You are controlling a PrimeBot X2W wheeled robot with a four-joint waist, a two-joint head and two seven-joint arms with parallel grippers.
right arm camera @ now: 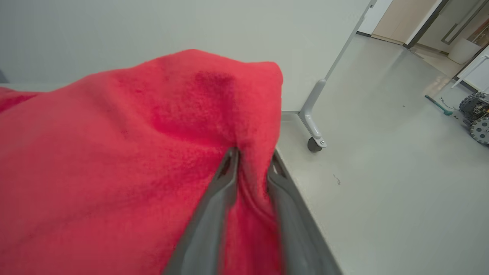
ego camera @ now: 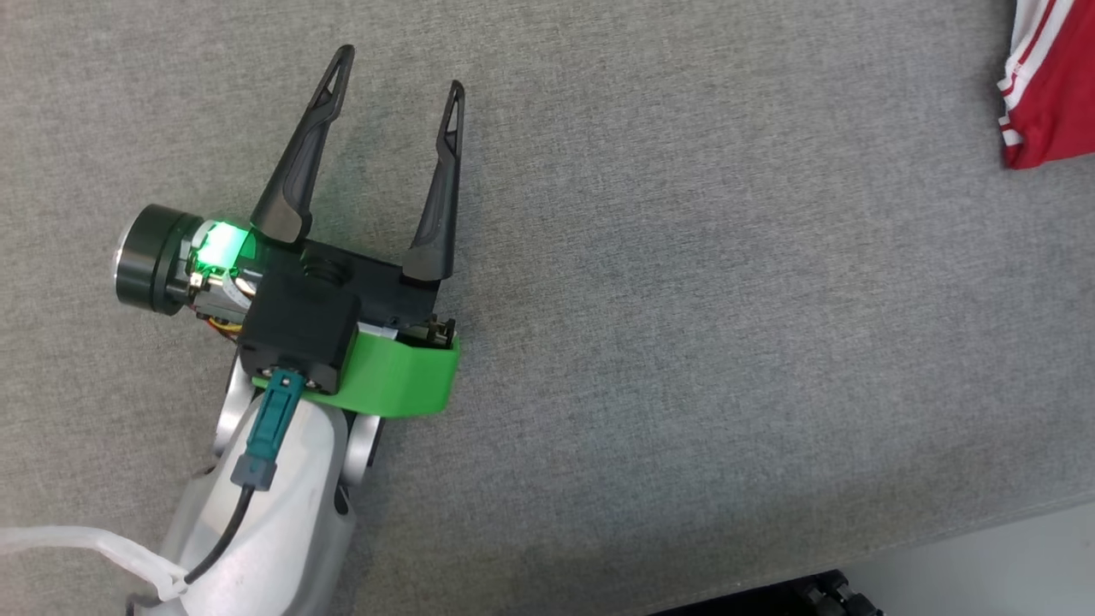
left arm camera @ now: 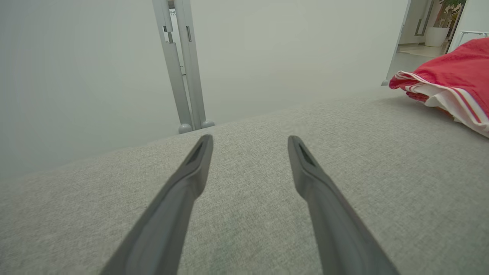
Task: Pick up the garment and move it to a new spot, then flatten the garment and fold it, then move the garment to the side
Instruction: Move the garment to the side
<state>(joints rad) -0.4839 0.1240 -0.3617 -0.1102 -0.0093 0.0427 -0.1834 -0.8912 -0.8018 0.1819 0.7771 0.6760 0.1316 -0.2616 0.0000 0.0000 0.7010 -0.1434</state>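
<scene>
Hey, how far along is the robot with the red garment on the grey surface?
Late in the job, it seems. Done: the garment lies as a layered bundle at the grey surface's right edge, off to the side. In hand: the right gripper has a fold of it between its fingers, while the left gripper hovers open, apart. Left: letting go and pulling back. How neat the fold is can't be judged.

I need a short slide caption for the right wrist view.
Right gripper pinching a fold of the red garment, pale floor beyond.
</scene>
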